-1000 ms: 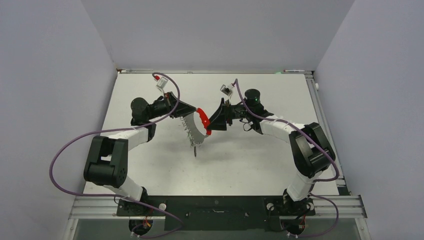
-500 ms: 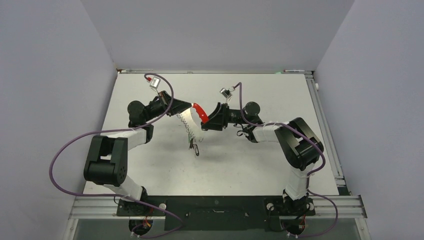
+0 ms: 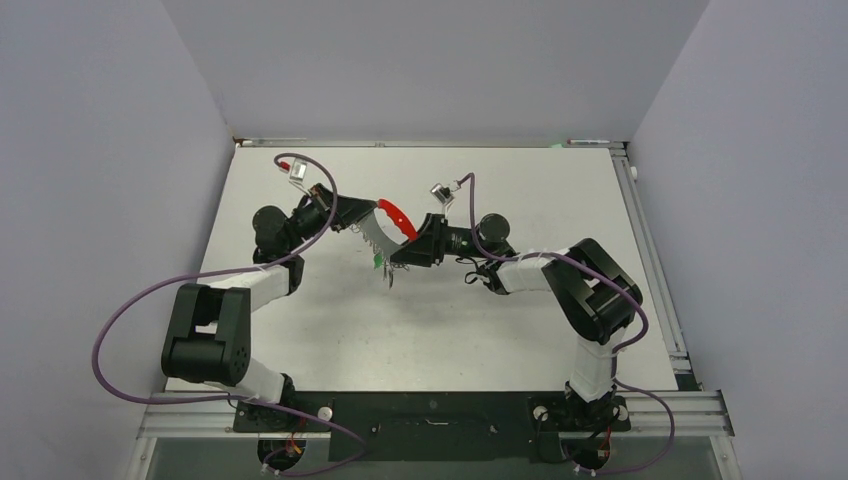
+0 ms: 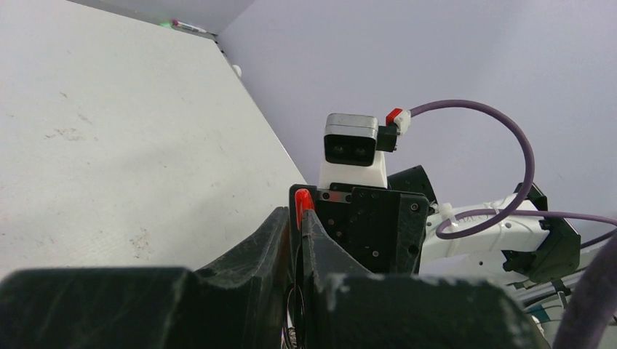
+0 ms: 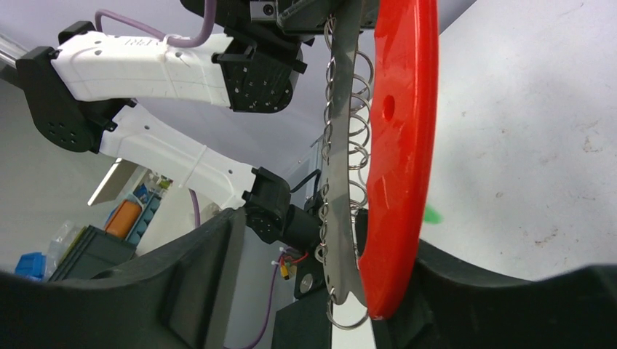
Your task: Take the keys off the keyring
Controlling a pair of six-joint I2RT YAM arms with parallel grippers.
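Observation:
The keyring point(image 3: 395, 220), a silvery strip with a bright red crescent band, hangs in the air between my two grippers over the back middle of the table. My left gripper point(image 3: 352, 216) is shut on its upper end; in the left wrist view the red tip point(image 4: 303, 200) pokes out between the closed fingers point(image 4: 271, 240). My right gripper point(image 3: 410, 245) is open around the ring's lower part. In the right wrist view the red band point(image 5: 396, 145) rests against one finger point(image 5: 451, 291), with the silvery strip point(image 5: 342, 182) and its small rings beside it. The keys point(image 3: 384, 268), one green-headed, dangle below.
Purple cables point(image 3: 150, 290) loop off both arms. The right arm's wrist camera point(image 4: 351, 145) faces the left gripper closely. The white table point(image 3: 480, 320) is walled on three sides, with a metal rail point(image 3: 645, 240) on the right.
Both grippers and the keyring have moved slightly left. The right arm has stretched further left, and the hanging keys have risen with the ring.

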